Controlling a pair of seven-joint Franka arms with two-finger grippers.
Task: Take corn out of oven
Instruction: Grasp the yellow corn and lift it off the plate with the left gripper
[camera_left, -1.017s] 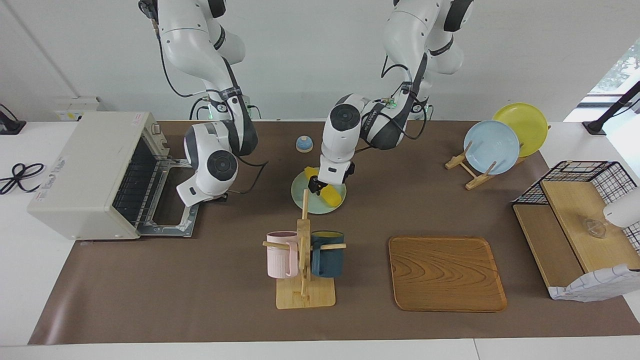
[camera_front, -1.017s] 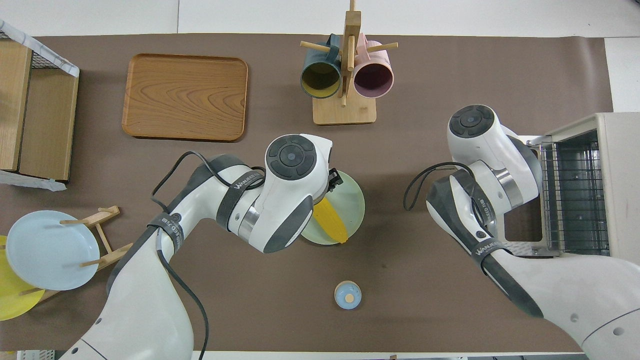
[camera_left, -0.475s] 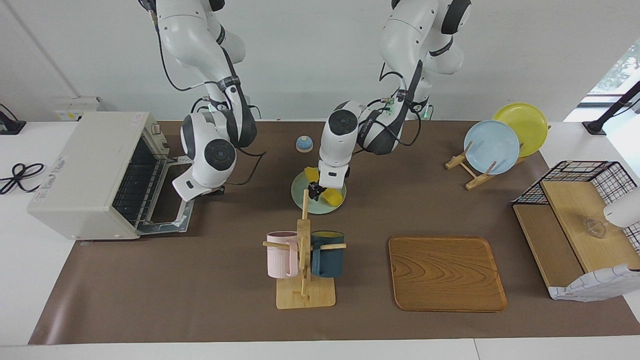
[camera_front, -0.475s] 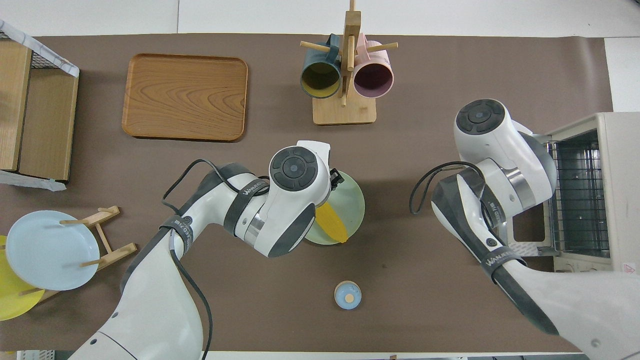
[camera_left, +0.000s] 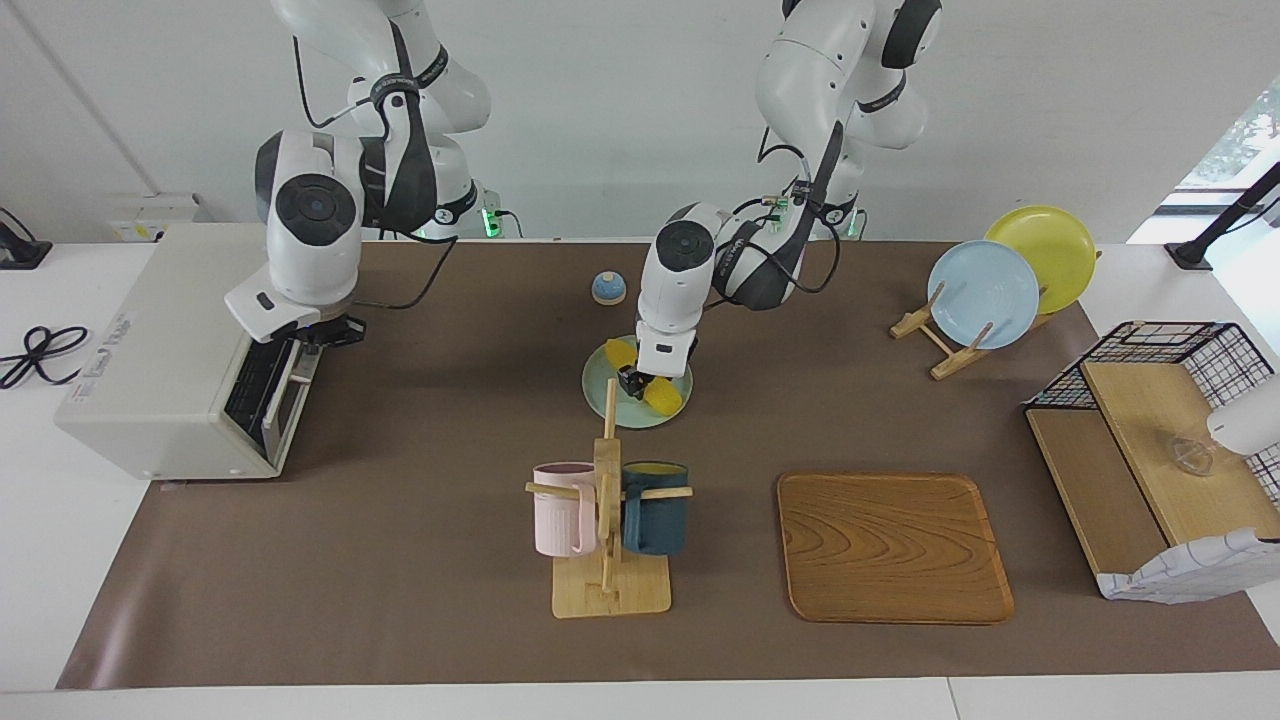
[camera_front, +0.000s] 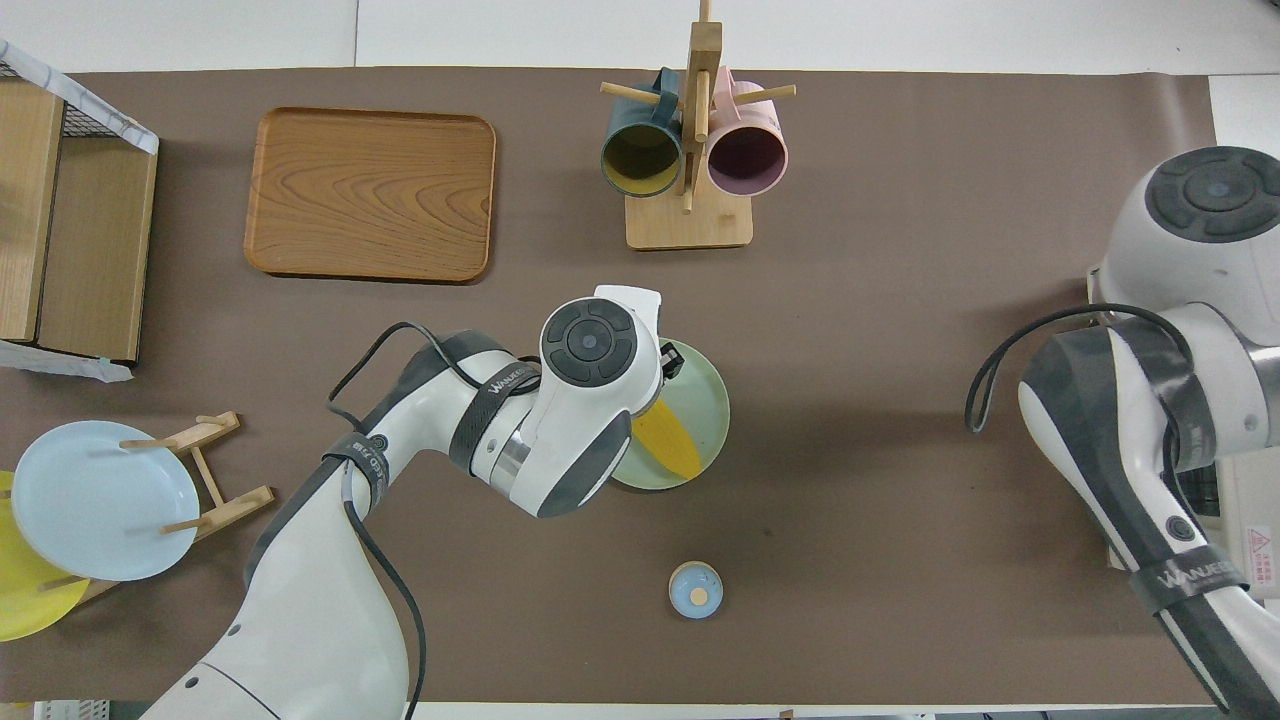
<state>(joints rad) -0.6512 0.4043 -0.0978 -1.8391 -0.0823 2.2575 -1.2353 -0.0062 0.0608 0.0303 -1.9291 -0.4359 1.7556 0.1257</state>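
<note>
The yellow corn (camera_left: 663, 398) (camera_front: 665, 445) lies on a pale green plate (camera_left: 610, 408) mid-table, outside the oven. My left gripper (camera_left: 633, 380) points down on the cob's middle, closing on it, and yellow shows on both sides of the fingers. In the overhead view the left wrist hides most of the cob. The off-white oven (camera_left: 160, 340) stands at the right arm's end of the table, its dark door (camera_left: 265, 385) swung up and almost closed. My right gripper (camera_left: 325, 332) is shut at the door's top edge.
A mug rack (camera_left: 608, 520) with a pink and a dark blue mug stands farther from the robots than the plate. Beside it lies a wooden tray (camera_left: 893, 545). A small blue dome (camera_left: 608, 288), a plate stand (camera_left: 935, 345) and a wire shelf (camera_left: 1150, 450) are also on the table.
The right arm rose and swung the oven door from lying flat open to almost closed. The left gripper went from open to closing around the corn on the plate.
</note>
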